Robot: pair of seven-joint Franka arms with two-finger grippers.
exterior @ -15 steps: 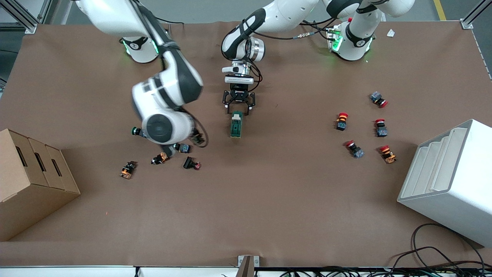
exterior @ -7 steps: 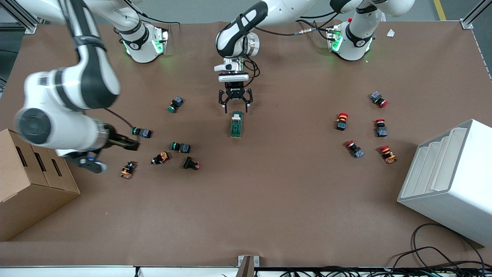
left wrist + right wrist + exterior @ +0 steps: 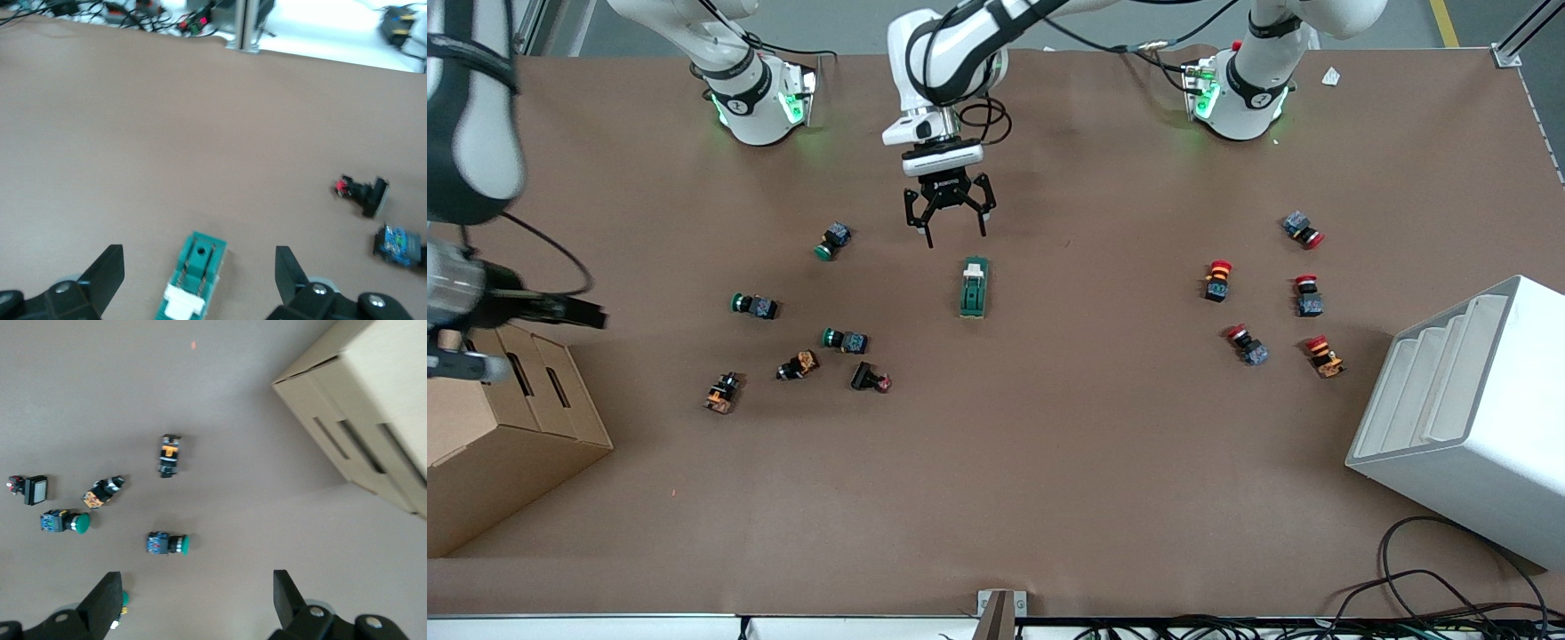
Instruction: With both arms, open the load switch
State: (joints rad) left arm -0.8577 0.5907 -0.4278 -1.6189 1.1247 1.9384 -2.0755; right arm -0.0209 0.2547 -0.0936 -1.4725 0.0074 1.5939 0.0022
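The load switch (image 3: pixel 974 289), a dark-green block, lies flat mid-table with its white lever tab (image 3: pixel 975 267) at the end toward the arms' bases. My left gripper (image 3: pixel 949 224) hangs open over bare table just off that tab end, not touching it. In the left wrist view the load switch (image 3: pixel 193 277) lies between the spread fingers (image 3: pixel 107 270) of the left gripper (image 3: pixel 199 270). My right gripper (image 3: pixel 583 314) is up over the edge of the cardboard box, away from the switch. Its wrist view shows the right gripper (image 3: pixel 197 597) open and holding nothing.
Green, orange and black push buttons (image 3: pixel 845 340) lie scattered toward the right arm's end; red-capped push buttons (image 3: pixel 1216 280) lie toward the left arm's end. A cardboard box (image 3: pixel 507 427) and a white bin (image 3: pixel 1467 418) stand at the table's two ends. Cables (image 3: pixel 1432 596) trail by the front edge.
My right arm has swung away from the push-button cluster to the cardboard box. My left gripper has drawn back from the switch's tab end toward the bases. The switch has not moved.
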